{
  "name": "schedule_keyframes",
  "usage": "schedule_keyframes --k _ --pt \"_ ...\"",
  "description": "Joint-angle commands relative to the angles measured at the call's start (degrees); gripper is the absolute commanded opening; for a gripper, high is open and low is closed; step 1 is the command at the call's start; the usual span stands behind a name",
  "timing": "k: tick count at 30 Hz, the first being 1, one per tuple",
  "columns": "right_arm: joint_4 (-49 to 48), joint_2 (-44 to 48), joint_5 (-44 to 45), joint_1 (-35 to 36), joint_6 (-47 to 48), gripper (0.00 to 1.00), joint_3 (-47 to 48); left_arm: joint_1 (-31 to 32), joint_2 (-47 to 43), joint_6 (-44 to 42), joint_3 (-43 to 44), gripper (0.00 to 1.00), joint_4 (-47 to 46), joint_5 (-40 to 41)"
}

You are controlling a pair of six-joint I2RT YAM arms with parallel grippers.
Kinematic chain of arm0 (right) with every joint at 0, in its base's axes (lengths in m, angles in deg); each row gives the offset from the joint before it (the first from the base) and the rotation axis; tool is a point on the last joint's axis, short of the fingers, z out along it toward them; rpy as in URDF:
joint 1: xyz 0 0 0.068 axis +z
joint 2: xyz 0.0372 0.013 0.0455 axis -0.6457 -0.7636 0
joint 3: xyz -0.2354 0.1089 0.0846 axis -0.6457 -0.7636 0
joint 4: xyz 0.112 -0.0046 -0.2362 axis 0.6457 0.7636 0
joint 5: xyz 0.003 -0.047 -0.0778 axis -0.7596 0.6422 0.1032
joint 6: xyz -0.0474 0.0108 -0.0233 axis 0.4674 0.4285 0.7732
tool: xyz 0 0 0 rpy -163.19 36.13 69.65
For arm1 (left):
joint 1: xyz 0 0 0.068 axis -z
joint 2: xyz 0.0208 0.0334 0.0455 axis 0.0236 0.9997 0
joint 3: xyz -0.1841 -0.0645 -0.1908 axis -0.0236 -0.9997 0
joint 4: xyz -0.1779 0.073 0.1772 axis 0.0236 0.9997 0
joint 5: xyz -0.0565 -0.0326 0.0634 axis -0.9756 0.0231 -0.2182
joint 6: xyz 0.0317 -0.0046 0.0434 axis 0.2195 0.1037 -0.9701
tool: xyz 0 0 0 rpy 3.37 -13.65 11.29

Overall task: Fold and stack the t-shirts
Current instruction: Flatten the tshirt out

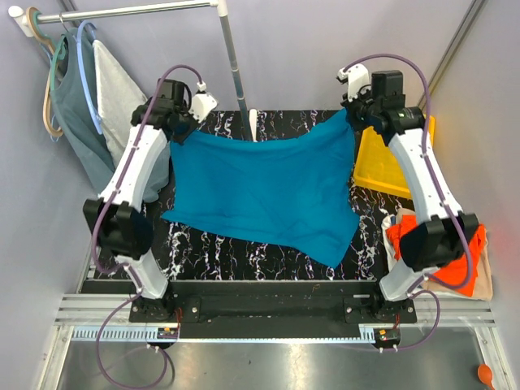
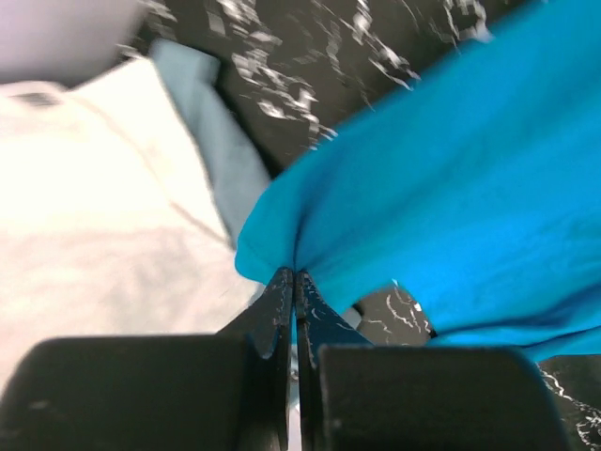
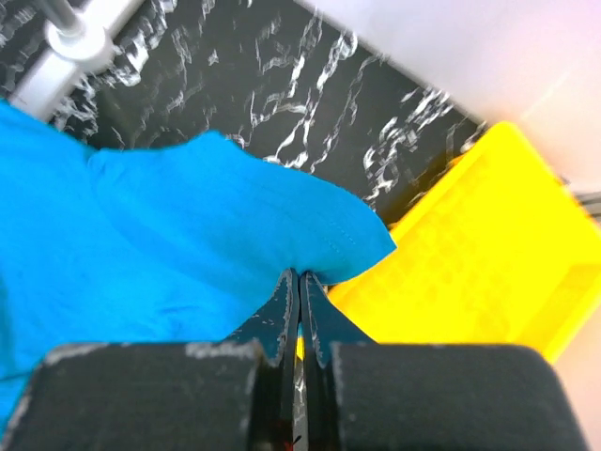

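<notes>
— What do we see at the upper left of the top view?

— A grey-green top [image 1: 75, 122] and a white cloth [image 1: 116, 85], both limp and matte. They hang from a thin metal rail [image 1: 130, 11].

— And the left arm?

— Its glossy white segments rise from the lower left and bend toward the far edge of the table [image 1: 244, 252], a black slab veined with white like marble. In the wrist view we find the left gripper [image 2: 295, 280] with its black fingers pressed together, pinching a bunched corner of the teal-blue t-shirt [image 1: 264, 191].

— How does that shirt look to us?

— It is smooth, bright, fine cloth, spread wide across the middle of the table. Its upper edge dips in a shallow curve between the two pinched corners. The lower edge runs ragged, with one flap reaching toward the lower right. We cannot tell how much of it rests on the marble.

— The right arm?

— It mirrors the left, stretched up the right side. The right gripper [image 3: 299, 278] is closed tight on the other corner, where a stitched hem shows.

— And further right?

— A hard yellow plastic bin [image 1: 382, 172] sits just beside that corner. At the lower right a crumpled orange t-shirt [image 1: 396, 231] lies on a cream one [image 1: 481, 286], partly behind the arm.
</notes>
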Motion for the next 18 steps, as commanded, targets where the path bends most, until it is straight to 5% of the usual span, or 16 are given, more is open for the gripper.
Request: schedule_keyframes --k 1,10,18 --pt "3.04 6.09 4.30 0.61 2.11 0.00 4.04 0.44 -7.05 2.88 6.33 0.00 -3.07 4.50" --pt "6.81 1.62 12.67 0.70 6.95 0.00 25.83 1.49 -1.34 4.73 29.02 0.00 -2.37 12.32" --pt "25.24 2.57 8.63 1.57 6.95 0.00 44.21 6.14 -17.91 1.57 15.88 0.00 -2.19 16.28"
